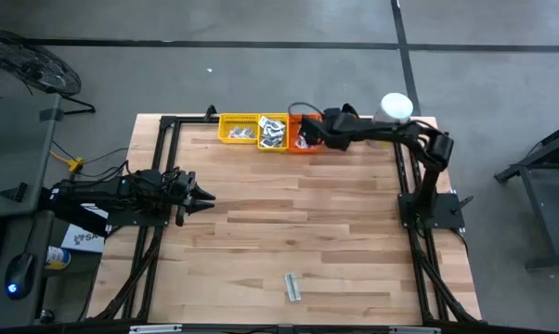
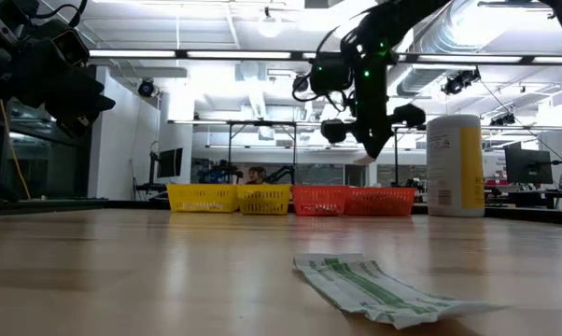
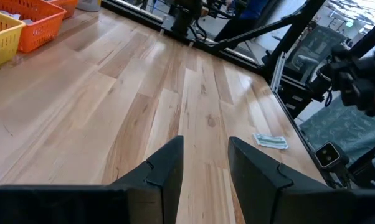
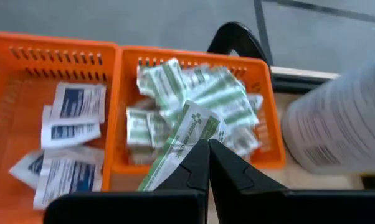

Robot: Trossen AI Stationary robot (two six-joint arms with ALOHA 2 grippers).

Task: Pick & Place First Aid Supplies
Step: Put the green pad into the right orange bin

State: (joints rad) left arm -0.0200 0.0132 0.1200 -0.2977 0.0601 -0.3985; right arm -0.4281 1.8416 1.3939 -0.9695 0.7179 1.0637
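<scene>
The right arm reaches from its base at the right edge of the surface point(image 1: 261, 232) toward the far side, elbow bent, its forearm running leftward along the far edge. Its right hand point(image 4: 207, 163) hangs raised and points down, the two dark fingers point(image 4: 194, 168) pressed together on a white-and-green strip point(image 4: 178, 146), which sticks out slanted from between them. The left arm is held raised at the left side of the surface, stretched toward the middle. Its left hand point(image 3: 205, 168) is held above the wood, its fingers point(image 3: 166, 171) parted with a clear gap and nothing between them.
</scene>
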